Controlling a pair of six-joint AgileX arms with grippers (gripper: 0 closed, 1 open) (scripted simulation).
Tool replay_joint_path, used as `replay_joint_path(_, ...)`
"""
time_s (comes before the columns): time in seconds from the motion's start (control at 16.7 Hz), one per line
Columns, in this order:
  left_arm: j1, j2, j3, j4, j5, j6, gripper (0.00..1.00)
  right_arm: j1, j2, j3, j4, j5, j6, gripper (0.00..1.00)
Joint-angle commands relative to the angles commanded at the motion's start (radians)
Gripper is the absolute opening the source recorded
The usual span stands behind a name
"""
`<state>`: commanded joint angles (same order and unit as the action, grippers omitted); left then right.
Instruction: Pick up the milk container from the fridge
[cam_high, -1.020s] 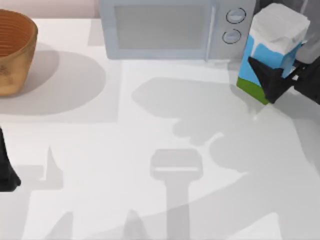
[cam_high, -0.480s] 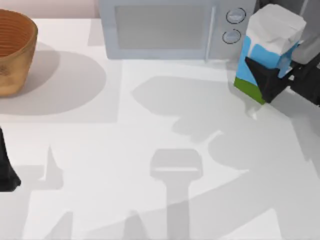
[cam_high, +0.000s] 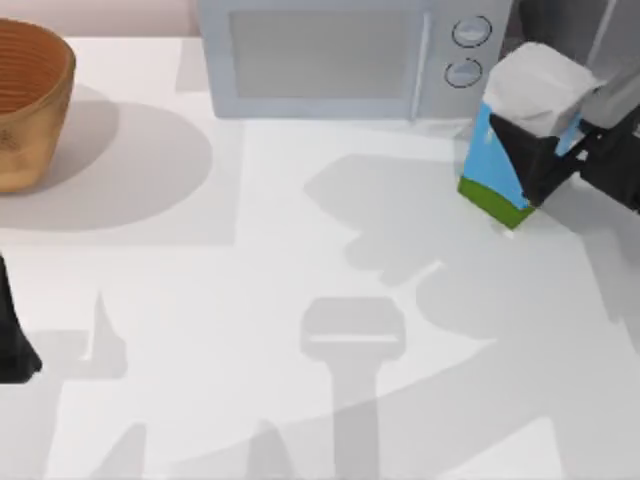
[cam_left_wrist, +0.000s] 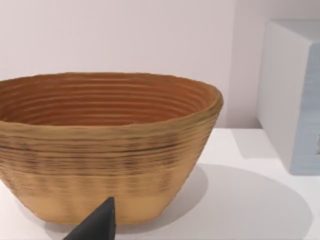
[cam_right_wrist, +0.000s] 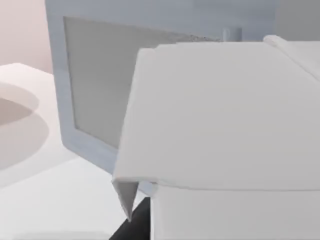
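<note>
Basket (cam_high: 30, 100) at far left of surface (cam_high: 300, 280); microwave (cam_high: 350, 55) behind centre; carton (cam_high: 515, 135) right of microwave.

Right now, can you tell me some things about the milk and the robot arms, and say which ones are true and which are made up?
1. The right gripper holds the milk container. True.
2. The milk container stands beside the basket. False: it is by the microwave, on the table's right side.
3. The milk container is tilted. True.
4. The left gripper is inside the basket. False: it is parked at the table's left edge, outside it.
</note>
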<state>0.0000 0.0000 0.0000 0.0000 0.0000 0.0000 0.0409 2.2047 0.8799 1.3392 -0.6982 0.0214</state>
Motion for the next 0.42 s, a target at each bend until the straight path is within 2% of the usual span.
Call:
replay_joint_path(0.06,0.0,0.0,0.0,0.0,0.0,0.0,1.0,0.0,0.0,0.0,0.0,0.0,0.0,0.98)
replay_joint_path(0.12,0.0,0.0,0.0,0.0,0.0,0.0,1.0,0.0,0.0,0.0,0.0,0.0,0.0,1.0)
replay_joint_path(0.42,0.0,0.0,0.0,0.0,0.0,0.0,1.0,0.0,0.0,0.0,0.0,0.0,0.0,1.0)
